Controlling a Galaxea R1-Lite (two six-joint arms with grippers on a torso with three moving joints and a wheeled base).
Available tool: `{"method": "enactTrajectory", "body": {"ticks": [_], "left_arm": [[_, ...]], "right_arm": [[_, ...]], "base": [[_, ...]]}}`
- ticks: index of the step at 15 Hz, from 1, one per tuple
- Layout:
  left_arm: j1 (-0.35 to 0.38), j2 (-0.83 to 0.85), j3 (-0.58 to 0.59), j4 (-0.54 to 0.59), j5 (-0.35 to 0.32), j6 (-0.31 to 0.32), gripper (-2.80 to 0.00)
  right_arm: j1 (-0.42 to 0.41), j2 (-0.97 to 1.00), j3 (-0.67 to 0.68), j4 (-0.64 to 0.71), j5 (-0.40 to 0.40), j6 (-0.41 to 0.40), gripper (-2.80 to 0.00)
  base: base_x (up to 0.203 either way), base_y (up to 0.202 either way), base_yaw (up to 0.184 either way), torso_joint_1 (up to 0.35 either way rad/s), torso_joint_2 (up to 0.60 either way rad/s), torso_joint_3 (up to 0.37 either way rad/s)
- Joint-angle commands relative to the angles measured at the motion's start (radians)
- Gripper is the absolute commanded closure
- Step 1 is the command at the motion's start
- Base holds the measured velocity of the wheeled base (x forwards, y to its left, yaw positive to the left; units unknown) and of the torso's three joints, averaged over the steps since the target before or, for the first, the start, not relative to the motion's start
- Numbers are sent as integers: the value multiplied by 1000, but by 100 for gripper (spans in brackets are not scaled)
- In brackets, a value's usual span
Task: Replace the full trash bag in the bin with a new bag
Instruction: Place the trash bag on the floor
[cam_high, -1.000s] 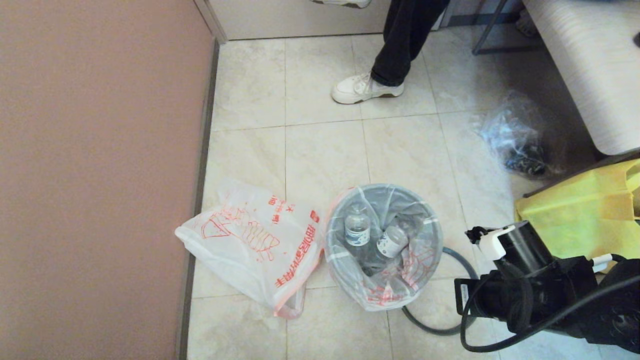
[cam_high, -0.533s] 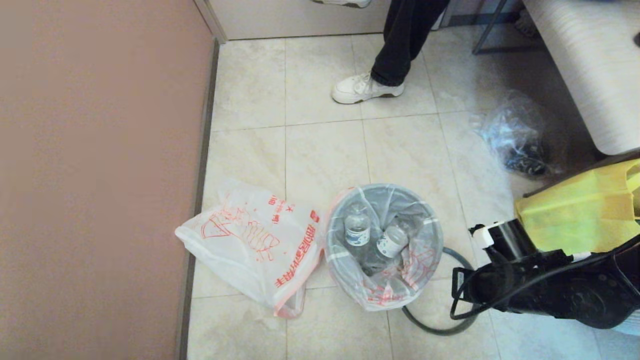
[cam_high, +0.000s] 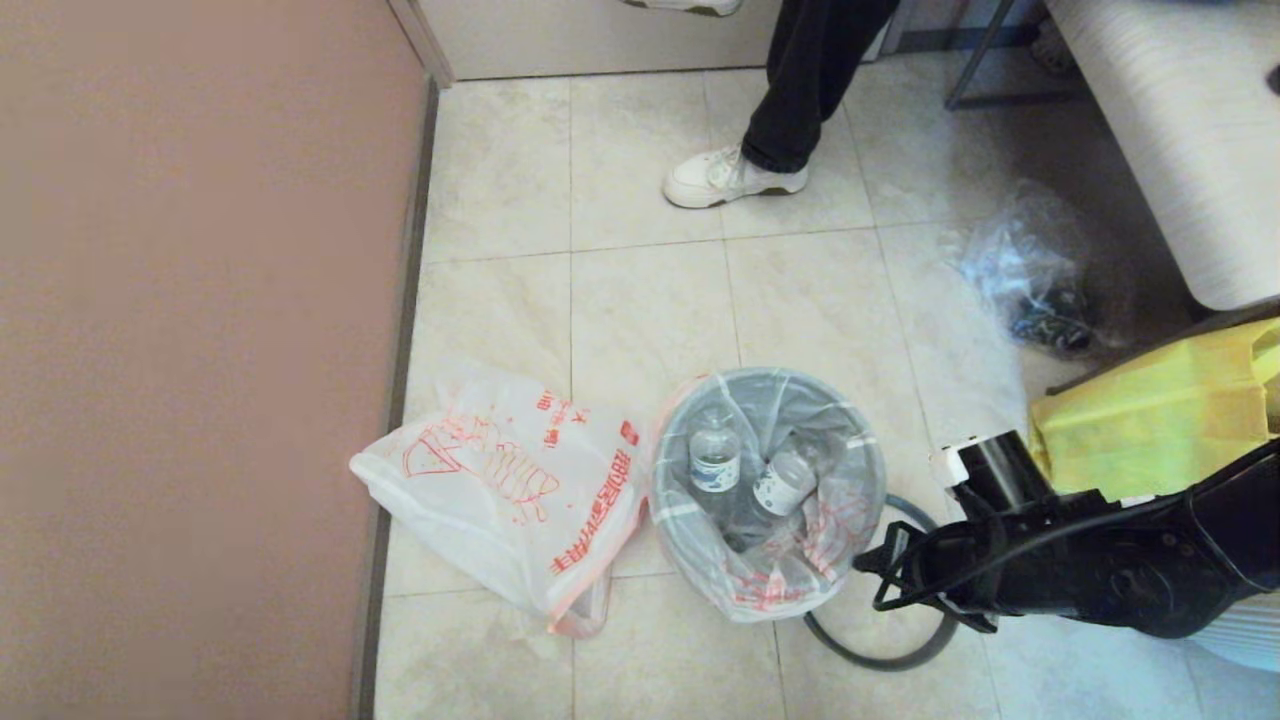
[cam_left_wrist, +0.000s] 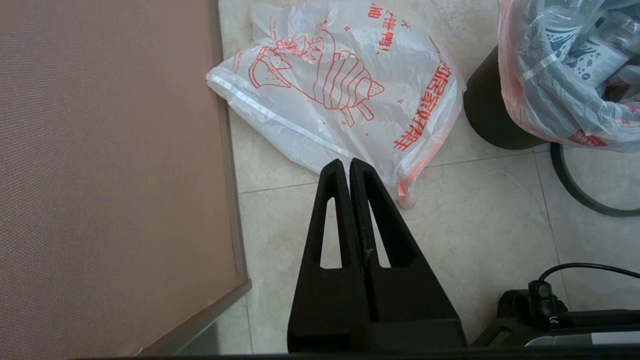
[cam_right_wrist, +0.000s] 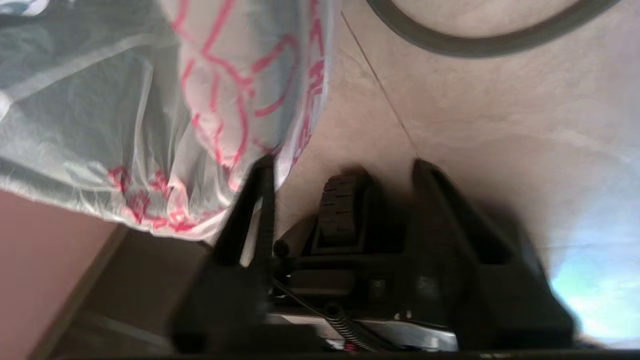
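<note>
The full trash bag (cam_high: 790, 565) lines the bin (cam_left_wrist: 489, 120), its red-printed edge folded over the outside, and clear bottles (cam_high: 715, 460) lie inside it. The bin's dark grey ring (cam_high: 862, 657) lies loose on the floor to the bin's right. The new bag (cam_high: 500, 490) lies flat on the tiles to the bin's left. My right gripper (cam_high: 872, 585) is open at the bin's right side, level with the bag's overhanging edge (cam_right_wrist: 225, 115), one finger (cam_right_wrist: 260, 200) close beside the plastic and nothing between the jaws. My left gripper (cam_left_wrist: 348, 162) is shut and empty, hanging over the floor near the new bag's handle end.
A brown panel wall (cam_high: 200, 350) runs along the left. A person's white shoe (cam_high: 730, 175) stands on the tiles behind the bin. A clear plastic bag (cam_high: 1030, 270), a yellow fabric bag (cam_high: 1150, 430) and a pale bench (cam_high: 1190, 120) fill the right side.
My right arm has swung left and down toward the bin's right side, and its gripper has opened. The bags, bin and ring have not moved.
</note>
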Motion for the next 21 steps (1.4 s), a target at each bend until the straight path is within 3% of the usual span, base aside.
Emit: {"method": "enactTrajectory", "body": {"ticks": [1,5,7,9,12,21], "left_arm": [[-1,1,0,1,0,0,0],[0,1,0,1,0,0,0],[0,1,0,1,0,0,0],[-1,1,0,1,0,0,0],[-1,1,0,1,0,0,0],[0,1,0,1,0,0,0]], "right_arm": [[0,25,-4,3,1,12,-280],[-1,55,-3,25,2,56,-280],[-3,56,-3,16,44,82,-280],[-13,51,-1,-36,87,105,-280],[-18,96,-7,-107,89,113,-280],[-83,215,-182,-138,96,120,-280]], "base": [[0,0,0,0,0,0],[0,0,0,0,0,0],[0,0,0,0,0,0],[0,0,0,0,0,0],[0,0,0,0,0,0],[0,0,0,0,0,0]]}}
